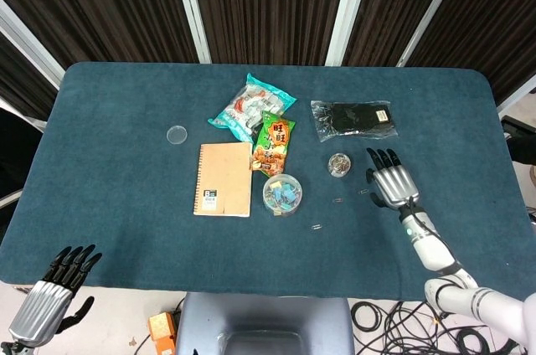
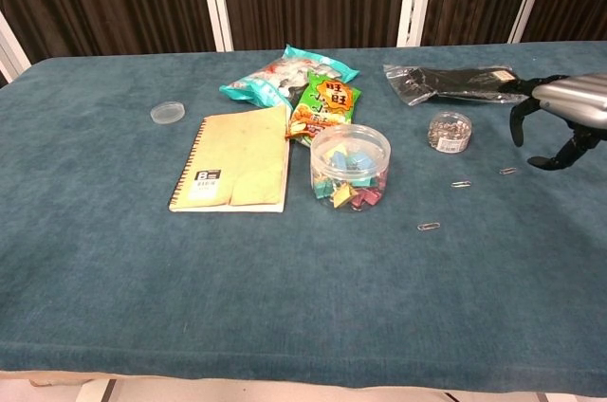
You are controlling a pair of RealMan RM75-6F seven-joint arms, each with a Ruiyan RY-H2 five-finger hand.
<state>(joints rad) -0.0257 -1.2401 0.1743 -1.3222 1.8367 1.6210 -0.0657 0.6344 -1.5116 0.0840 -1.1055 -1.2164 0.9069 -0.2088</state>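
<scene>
My right hand hovers open over the blue table, fingers spread, holding nothing. It is just right of a small round dish of paper clips and nearest a loose clip. Behind it lies a clear bag with black contents. My left hand hangs open above the table's near left edge, away from everything; the chest view does not show it.
Mid-table are a tan spiral notebook, a clear tub of coloured clips, an orange-green snack pack, a teal snack bag and a small clear lid. More loose clips lie in front.
</scene>
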